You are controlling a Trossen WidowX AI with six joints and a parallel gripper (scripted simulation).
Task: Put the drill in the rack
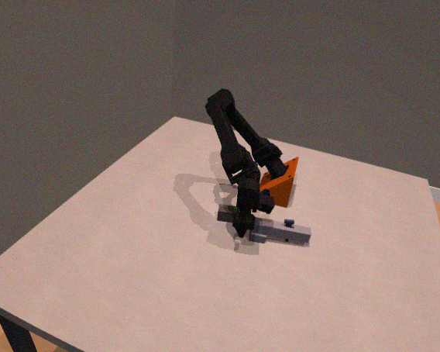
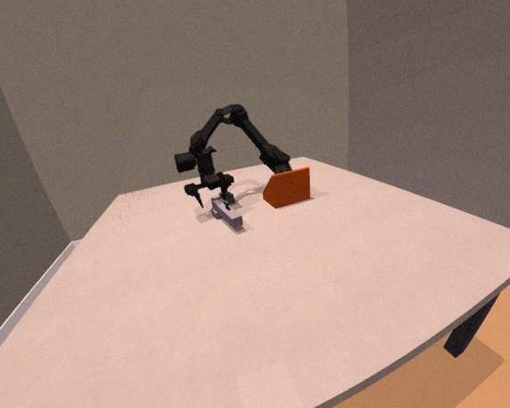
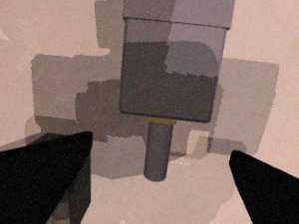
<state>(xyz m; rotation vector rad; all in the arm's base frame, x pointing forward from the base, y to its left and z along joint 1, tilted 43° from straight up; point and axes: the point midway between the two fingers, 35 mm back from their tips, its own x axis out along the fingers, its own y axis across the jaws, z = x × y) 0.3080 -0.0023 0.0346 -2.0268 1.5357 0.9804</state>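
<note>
The grey block-shaped holder [image 1: 280,231] [image 2: 231,216] [image 3: 174,54] lies on the table. The blue-grey key [image 1: 289,222] stands up from its top; it is out of the wrist view. The drill [image 3: 158,152] shows as a short grey rod with a brass-coloured ring, sticking out of the holder's end; it is hidden in the top view. The rack seems to be the dark block [image 1: 225,213] [image 3: 81,183] beyond that end, partly hidden by a finger. My gripper [image 2: 214,202] [image 3: 160,147] is open and empty, low over the drill end, with its fingers on either side of the rod.
The orange wedge-shaped mount [image 1: 284,191] [image 2: 289,189] stands at the arm's base, near the holder. A small grey block [image 1: 258,238] sits against the holder's side. The pale table [image 1: 141,271] [image 2: 253,292] carries them, and the arm's shadows fall around the holder.
</note>
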